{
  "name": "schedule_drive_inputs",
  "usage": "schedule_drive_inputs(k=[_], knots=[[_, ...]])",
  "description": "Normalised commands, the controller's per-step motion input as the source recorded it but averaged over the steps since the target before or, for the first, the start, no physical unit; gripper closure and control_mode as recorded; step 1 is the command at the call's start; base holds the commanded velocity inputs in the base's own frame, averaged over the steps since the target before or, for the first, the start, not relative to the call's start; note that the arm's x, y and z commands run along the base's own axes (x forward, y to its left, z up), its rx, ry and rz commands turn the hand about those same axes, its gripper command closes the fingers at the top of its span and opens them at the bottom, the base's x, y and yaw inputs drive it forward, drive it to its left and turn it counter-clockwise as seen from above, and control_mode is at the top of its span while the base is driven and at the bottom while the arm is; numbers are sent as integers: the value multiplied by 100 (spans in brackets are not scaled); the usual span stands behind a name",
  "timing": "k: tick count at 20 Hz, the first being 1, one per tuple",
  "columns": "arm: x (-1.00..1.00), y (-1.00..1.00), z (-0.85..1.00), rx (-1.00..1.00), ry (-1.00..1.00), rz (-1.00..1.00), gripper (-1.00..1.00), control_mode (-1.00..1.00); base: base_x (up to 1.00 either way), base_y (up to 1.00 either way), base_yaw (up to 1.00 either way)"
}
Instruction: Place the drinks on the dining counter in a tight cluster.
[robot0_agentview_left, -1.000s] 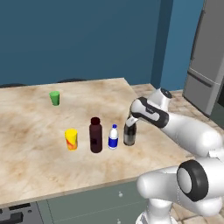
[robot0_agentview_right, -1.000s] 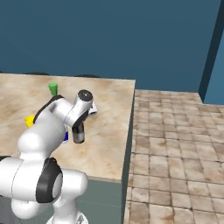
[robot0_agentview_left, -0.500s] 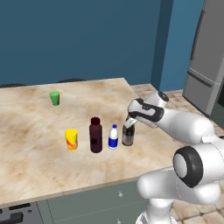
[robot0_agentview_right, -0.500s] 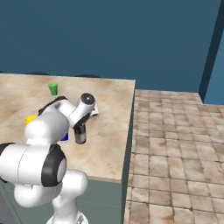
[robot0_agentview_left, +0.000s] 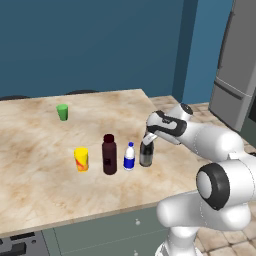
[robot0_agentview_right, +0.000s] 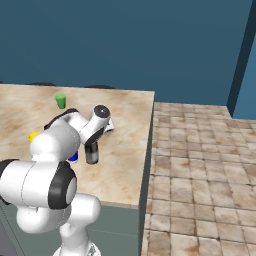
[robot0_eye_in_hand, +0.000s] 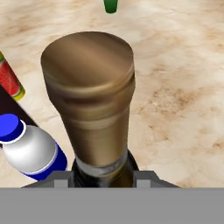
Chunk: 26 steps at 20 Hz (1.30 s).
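Here the hand (robot0_agentview_left: 146, 142) grips the dark bottle (robot0_agentview_left: 146, 154), near the counter's (robot0_agentview_left: 45, 175) right edge

Dining counter (robot0_agentview_left: 45, 165) top: beige veined marble look, smooth, low sheen; cabinet fronts below are flat matt grey-green. Dark grey-black bottle (robot0_agentview_left: 146, 154): glossy dark body with a pale band, and in the hand view its cap and neck (robot0_eye_in_hand: 91, 83) read as brushed bronze-brown metal, satin with soft streaks. White bottle (robot0_eye_in_hand: 31, 151): smooth plastic look, glossy blue cap and blue label. Maroon bottle (robot0_agentview_left: 109, 155): dark, smooth, slight gloss. Yellow can (robot0_agentview_left: 81, 159): printed red-and-yellow wrap, smooth. Green cup (robot0_agentview_left: 62, 112): plain matt plastic look. Floor (robot0_agentview_right: 200, 165): brown stone-look tiles, mottled, matt. Fridge (robot0_agentview_left: 237, 75): flat grey, dull metal look.
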Motion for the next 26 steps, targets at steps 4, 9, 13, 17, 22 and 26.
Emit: schedule_drive_inputs(k=[4, 9, 13, 17, 22, 26], knots=[[0, 0, -1, 0, 0, 0, 100, -100, 0, 0, 0], [0, 0, 0, 0, 0, 0, -100, -100, 0, 0, 0], [0, 0, 0, 0, 0, 0, -100, -100, 0, 0, 0], [0, 0, 0, 0, 0, 0, -100, -100, 0, 0, 0], [0, 0, 0, 0, 0, 0, -100, -100, 0, 0, 0], [-6, 0, 10, 0, -2, 0, -100, -100, 0, 0, 0]])
